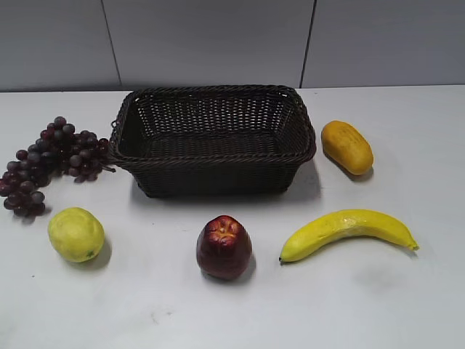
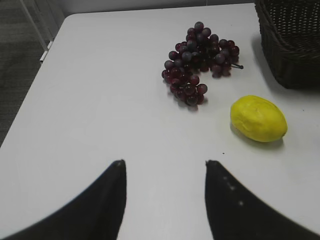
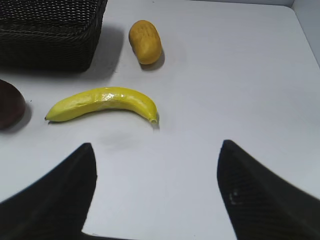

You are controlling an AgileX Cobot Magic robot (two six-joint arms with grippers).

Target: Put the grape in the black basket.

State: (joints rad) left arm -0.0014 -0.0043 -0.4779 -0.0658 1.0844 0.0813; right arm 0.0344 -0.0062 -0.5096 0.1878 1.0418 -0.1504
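The grape (image 1: 47,163) is a long dark purple-red bunch lying on the white table left of the black basket (image 1: 218,156). It also shows in the left wrist view (image 2: 197,62), with the basket's corner (image 2: 292,45) at the top right. The basket is empty. My left gripper (image 2: 165,162) is open and empty, well short of the grape. My right gripper (image 3: 156,145) is open and empty, above bare table in front of the banana. Neither gripper shows in the exterior view.
A yellow-green lemon (image 1: 75,234) lies in front of the grape and shows in the left wrist view (image 2: 258,119). A dark red apple (image 1: 224,247), a banana (image 1: 347,231) and an orange-yellow fruit (image 1: 346,146) lie around the basket. The table's left edge (image 2: 45,55) is near.
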